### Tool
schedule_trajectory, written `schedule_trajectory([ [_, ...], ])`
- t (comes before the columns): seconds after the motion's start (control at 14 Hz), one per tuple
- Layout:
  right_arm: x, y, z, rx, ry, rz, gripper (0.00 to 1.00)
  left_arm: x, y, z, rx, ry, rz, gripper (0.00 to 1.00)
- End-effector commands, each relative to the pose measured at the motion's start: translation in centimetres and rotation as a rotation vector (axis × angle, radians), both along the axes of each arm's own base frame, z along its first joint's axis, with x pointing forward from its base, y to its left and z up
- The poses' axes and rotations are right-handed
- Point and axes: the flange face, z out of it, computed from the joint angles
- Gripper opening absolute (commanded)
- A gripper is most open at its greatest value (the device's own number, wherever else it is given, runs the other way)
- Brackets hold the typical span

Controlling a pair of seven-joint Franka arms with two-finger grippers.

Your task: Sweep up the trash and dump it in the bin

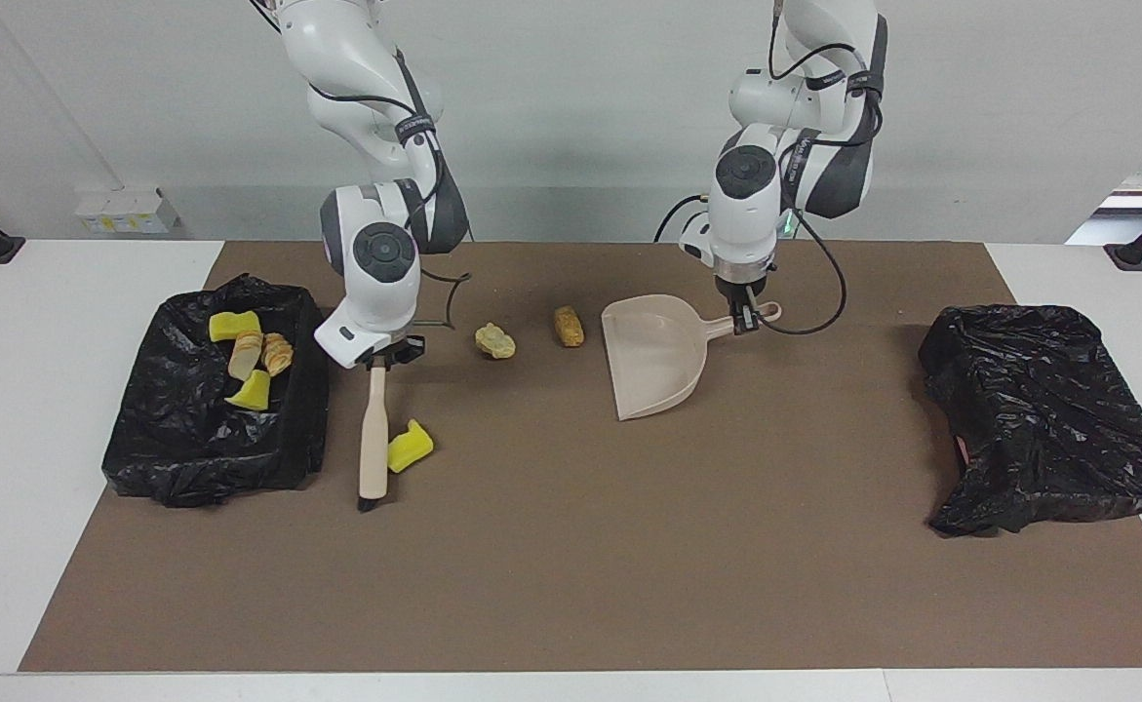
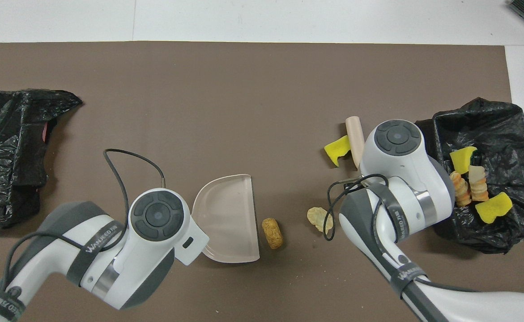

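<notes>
Brown mat [image 1: 571, 546] covers most of the white table [image 1: 63, 409]: flat, matte, plenty of bare room for a sweep; plain wall past the robots, nothing crowding the arms. Two black-bagged bins: one [image 1: 215, 400] at the right arm's end already holding four trash lumps [image 1: 249, 356], the other [image 1: 1048, 414] at the left arm's end, bag collapsed over it. Dustpan [image 1: 653, 356] mid-mat, stiff light plastic; left gripper [image 1: 746, 320] clamped on its handle, mouth facing the loose bits. Brush [image 1: 373, 429] stands on the mat beside the fuller bin, right gripper [image 1: 390, 356] closed on its upper end. Loose trash: yellow foam wedge [image 1: 410, 447] touching the brush, beige chunk [image 1: 495, 340] and brown chunk [image 1: 569, 326] just beside the pan. Likely featherweight, soft, prone to roll or bounce: push slowly, low on each lump, no pinching.
</notes>
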Motion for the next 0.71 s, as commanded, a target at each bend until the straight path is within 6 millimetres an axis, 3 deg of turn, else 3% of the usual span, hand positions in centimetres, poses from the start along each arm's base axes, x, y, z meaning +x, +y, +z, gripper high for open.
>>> schedule_trajectory([
  [0.0,-1.4,3.7,0.5,0.101,0.045,0.023,0.0,-3.2,-0.8,-0.1,0.002,-0.045,0.036,0.0],
  [0.21,-3.2,6.9,1.0,0.179,0.075,0.144,0.0,-3.8,-2.3,-1.2,-0.008,-0.086,0.172,0.0],
  [0.43,-6.4,8.1,0.6,0.188,0.12,0.284,0.0,-2.9,-2.2,-1.6,-0.06,-0.073,0.233,0.0],
  [0.64,-9.6,10.2,0.8,0.21,0.143,0.329,0.0,-1.3,-0.7,-2.0,-0.086,-0.062,0.302,0.0],
])
